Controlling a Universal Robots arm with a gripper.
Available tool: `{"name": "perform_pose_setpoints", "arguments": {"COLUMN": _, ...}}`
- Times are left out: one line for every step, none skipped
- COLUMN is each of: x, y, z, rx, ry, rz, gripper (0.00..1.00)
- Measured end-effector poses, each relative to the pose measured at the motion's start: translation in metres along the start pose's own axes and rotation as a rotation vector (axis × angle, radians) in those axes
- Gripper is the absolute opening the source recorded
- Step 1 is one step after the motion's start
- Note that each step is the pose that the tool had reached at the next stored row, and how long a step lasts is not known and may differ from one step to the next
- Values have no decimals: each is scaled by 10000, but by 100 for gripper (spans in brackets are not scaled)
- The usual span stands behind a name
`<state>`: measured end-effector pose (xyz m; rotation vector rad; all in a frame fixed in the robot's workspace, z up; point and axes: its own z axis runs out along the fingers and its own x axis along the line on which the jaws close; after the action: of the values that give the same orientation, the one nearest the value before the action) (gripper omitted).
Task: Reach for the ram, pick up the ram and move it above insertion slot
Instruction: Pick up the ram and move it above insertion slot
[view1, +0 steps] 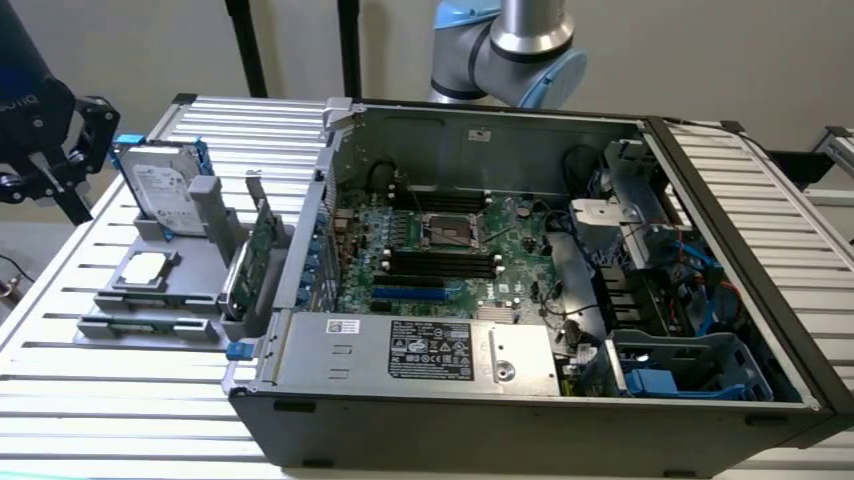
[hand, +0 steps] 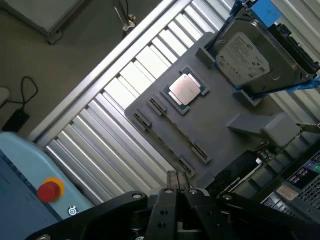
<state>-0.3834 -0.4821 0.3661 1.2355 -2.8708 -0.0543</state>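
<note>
In the wrist view the pincer (hand: 176, 184) hangs closed, its fingertips together, above the near edge of a gray holder (hand: 210, 125) on the slatted worktop (hand: 125, 80). Where the ram is, I cannot tell. On the holder come first two long narrow slots (hand: 145, 120), then a silver processor (hand: 186, 89), then a hard drive (hand: 260, 55) in blue rails. At the exterior view's right stands the open computer case (view1: 400, 420), and behind it the arm (view1: 514, 45).

A robotics lab: an opened computer tower (view1: 534, 425) on a slatted aluminium bench (hand: 125, 82), a parts fixture (hand: 215, 125) below the pincer (hand: 177, 182), a red emergency-stop button (hand: 49, 190) beside it.
</note>
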Motion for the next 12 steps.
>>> {"name": "perform_pose_setpoints", "arguments": {"x": 0, "y": 0, "z": 0, "rx": 0, "ry": 8, "rz": -180, "gripper": 11}}
{"name": "perform_pose_setpoints", "arguments": {"x": 0, "y": 0, "z": 1, "rx": 0, "ry": 15, "rz": -360, "gripper": 11}}
{"name": "perform_pose_setpoints", "arguments": {"x": 0, "y": 0, "z": 2, "rx": 0, "ry": 22, "rz": -545, "gripper": 11}}
{"name": "perform_pose_setpoints", "arguments": {"x": 0, "y": 0, "z": 3, "rx": 0, "ry": 28, "rz": -718, "gripper": 11}}
{"name": "perform_pose_setpoints", "arguments": {"x": 0, "y": 1, "z": 4, "rx": 1, "ry": 36, "rz": -898, "gripper": 11}}
{"name": "perform_pose_setpoints", "arguments": {"x": 0, "y": 0, "z": 4, "rx": 1, "ry": 43, "rz": -1093, "gripper": 11}}
{"name": "perform_pose_setpoints", "arguments": {"x": 0, "y": 0, "z": 5, "rx": 1, "ry": 50, "rz": -1274, "gripper": 11}}
{"name": "perform_pose_setpoints", "arguments": {"x": 0, "y": 0, "z": 6, "rx": 1, "ry": 57, "rz": -1454, "gripper": 11}}
{"name": "perform_pose_setpoints", "arguments": {"x": 0, "y": 0, "z": 7, "rx": 1, "ry": 63, "rz": -1632, "gripper": 11}}
{"name": "perform_pose_setpoints", "arguments": {"x": 0, "y": 0, "z": 8, "rx": 1, "ry": 71, "rz": -1814, "gripper": 11}}
{"name": "perform_pose_setpoints", "arguments": {"x": 0, "y": 0, "z": 9, "rx": 1, "ry": 78, "rz": -1992, "gripper": 11}}
{"name": "perform_pose_setpoints", "arguments": {"x": 0, "y": 0, "z": 10, "rx": 1, "ry": 85, "rz": -2172, "gripper": 11}}
